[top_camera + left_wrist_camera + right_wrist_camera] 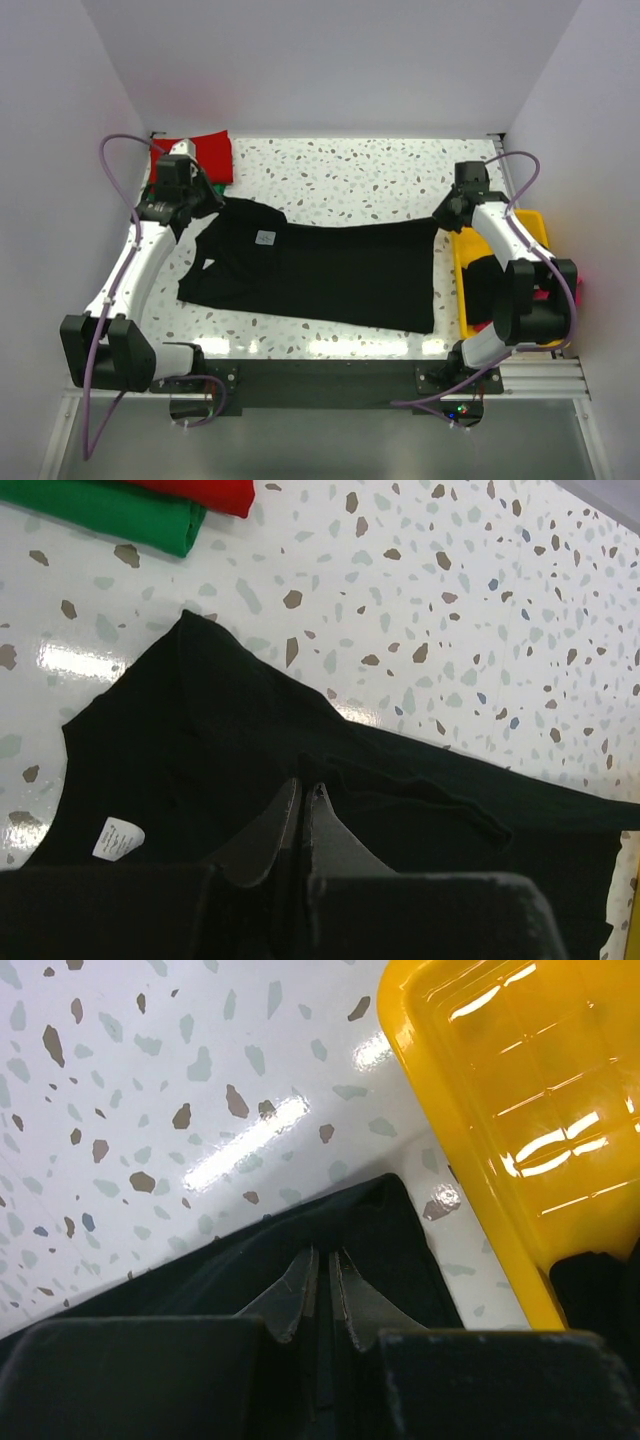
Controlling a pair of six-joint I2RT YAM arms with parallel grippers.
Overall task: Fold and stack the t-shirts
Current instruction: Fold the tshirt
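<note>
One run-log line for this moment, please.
left end effector: shut on black t-shirt | right end effector: shut on black t-shirt

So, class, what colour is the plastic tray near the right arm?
The tray is bright yellow, clearest in the right wrist view.

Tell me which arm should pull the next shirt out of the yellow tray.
Right, likely: the right gripper sits beside the yellow tray, though shut on a corner of the black t-shirt. The left gripper grips the opposite end.

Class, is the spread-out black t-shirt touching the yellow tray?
Apart. The right wrist view shows a strip of bare table between the black t-shirt and the yellow tray.
</note>
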